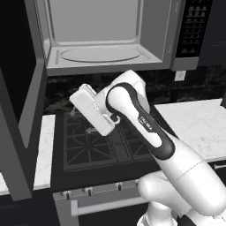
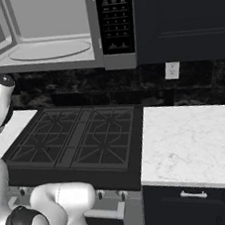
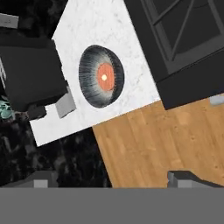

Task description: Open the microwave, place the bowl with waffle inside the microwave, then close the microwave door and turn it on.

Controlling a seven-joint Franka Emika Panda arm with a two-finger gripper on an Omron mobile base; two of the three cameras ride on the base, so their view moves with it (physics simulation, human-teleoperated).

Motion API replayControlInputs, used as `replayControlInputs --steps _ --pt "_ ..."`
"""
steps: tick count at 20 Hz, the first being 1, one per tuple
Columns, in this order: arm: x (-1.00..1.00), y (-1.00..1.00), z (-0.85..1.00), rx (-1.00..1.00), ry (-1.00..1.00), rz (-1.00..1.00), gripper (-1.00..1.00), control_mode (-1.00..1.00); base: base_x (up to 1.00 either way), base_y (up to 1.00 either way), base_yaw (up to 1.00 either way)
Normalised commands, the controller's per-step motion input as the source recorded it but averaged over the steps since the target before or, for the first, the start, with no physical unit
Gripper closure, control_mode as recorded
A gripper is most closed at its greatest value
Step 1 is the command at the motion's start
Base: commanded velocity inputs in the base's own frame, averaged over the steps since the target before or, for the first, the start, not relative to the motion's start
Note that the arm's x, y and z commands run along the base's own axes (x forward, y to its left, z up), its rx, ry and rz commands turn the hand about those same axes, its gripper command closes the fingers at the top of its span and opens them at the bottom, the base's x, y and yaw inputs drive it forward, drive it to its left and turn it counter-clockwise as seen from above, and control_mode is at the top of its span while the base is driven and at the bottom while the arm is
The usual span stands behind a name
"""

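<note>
The microwave [image 1: 101, 53] hangs above the stove with its light grey cavity and round turntable showing. The microwave door [image 1: 17, 88] is swung wide open to the left. In the hand view the bowl [image 3: 94, 89] sits on a strip of white marble counter [image 3: 87, 26], and the orange-red waffle [image 3: 105, 77] lies flat in its bottom. My gripper [image 3: 116, 179] is open and holds nothing. It is well above the bowl and looks down on it. In the left base view the gripper [image 1: 81, 121] hovers over the left part of the stove.
The black gas stove [image 2: 77, 136] lies below the microwave [image 2: 51, 47], whose black button panel [image 2: 115, 19] is on the right. A wide marble counter [image 2: 188, 145] extends to the right. A dark block [image 3: 26, 74] stands close beside the bowl. Wooden floor [image 3: 144, 140] shows past the counter edge.
</note>
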Motion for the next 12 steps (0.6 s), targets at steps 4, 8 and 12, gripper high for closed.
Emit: replayControlInputs --steps 4,8,12 --pt "0.46 0.44 -0.79 -0.21 0.02 0.22 -1.00 -1.00 0.00 0.00 0.00" --pt "0.27 0.50 -0.64 -0.16 -0.05 0.19 -1.00 -1.00 0.00 0.00 0.00" --pt "0.13 0.39 -0.56 -0.10 -0.17 0.14 -1.00 -1.00 0.00 0.00 0.00"
